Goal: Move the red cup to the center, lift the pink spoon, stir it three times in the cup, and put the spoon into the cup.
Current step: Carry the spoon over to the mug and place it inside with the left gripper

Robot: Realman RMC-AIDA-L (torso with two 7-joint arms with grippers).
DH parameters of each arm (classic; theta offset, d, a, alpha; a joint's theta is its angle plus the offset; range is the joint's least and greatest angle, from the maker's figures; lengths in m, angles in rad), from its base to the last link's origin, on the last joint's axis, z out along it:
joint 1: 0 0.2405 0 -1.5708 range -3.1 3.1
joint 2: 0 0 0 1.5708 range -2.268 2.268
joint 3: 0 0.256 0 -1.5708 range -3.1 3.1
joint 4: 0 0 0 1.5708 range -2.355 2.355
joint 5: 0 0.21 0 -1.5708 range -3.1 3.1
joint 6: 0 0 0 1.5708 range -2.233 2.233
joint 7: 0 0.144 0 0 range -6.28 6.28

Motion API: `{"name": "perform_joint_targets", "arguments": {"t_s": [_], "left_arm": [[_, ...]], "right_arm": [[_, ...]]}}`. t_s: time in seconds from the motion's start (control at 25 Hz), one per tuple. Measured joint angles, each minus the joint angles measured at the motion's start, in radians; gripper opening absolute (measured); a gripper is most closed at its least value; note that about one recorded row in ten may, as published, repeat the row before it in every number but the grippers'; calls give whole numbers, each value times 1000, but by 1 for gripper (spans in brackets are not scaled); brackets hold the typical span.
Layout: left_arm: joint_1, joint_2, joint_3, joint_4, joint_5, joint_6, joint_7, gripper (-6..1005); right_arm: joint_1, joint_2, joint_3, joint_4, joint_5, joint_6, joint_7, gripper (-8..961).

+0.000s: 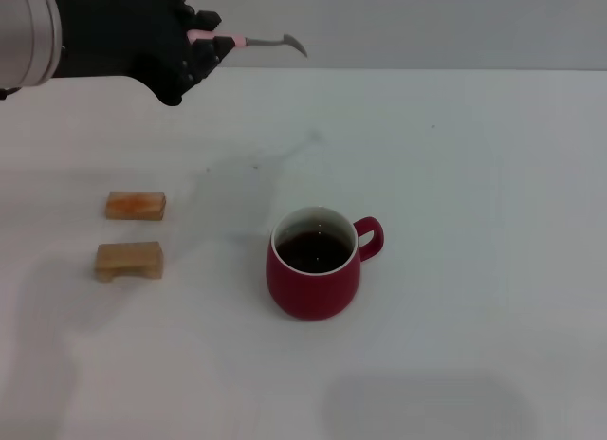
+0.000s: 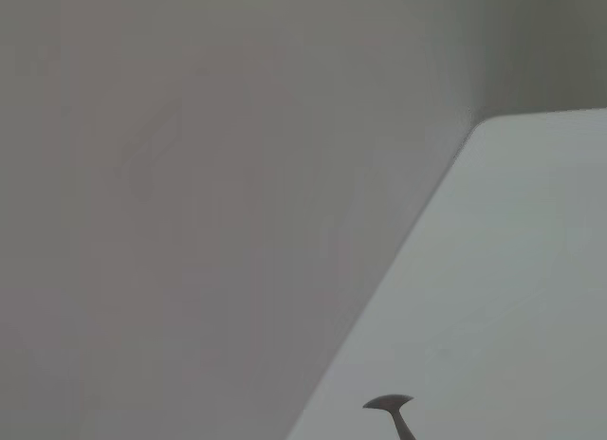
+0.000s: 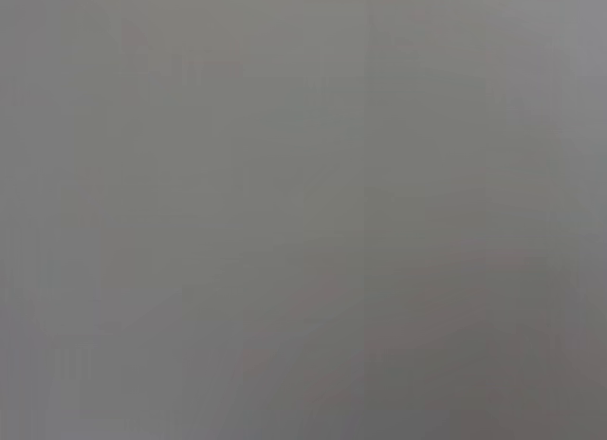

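Note:
The red cup [image 1: 314,265], a rounded dark-red mug with a white inside and dark liquid, stands near the middle of the white table [image 1: 474,174], its handle to the right. My left gripper [image 1: 202,44] is high at the upper left, shut on the pink spoon [image 1: 258,42]. The spoon sticks out level to the right, its grey bowl well above the table, behind and left of the cup. The spoon's bowl also shows in the left wrist view [image 2: 389,403]. The right gripper is out of view.
Two small tan wooden blocks [image 1: 136,206] [image 1: 128,260] lie on the left of the table. The table's far edge [image 2: 408,231] meets a plain grey wall. The right wrist view shows only flat grey.

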Motion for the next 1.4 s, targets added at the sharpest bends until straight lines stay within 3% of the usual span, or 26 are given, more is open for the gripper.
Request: {"name": "perform_joint_targets", "arguments": {"t_s": [0.2, 0.44, 0.84, 1.4], "left_arm": [[40, -1, 2, 19, -19, 62, -6, 177], [50, 2, 3, 33, -32, 46, -7, 177], [31, 3, -11, 48, -27, -88, -14, 177], [-57, 5, -60, 51, -13, -303, -27, 176]], "right_arm": [[-1, 0, 0, 0, 0, 0, 0, 691], [0, 0, -3, 0, 0, 3, 0, 690], [8, 0, -10, 0, 0, 12, 0, 690], [-2, 0, -2, -2, 0, 15, 0, 691]]}}
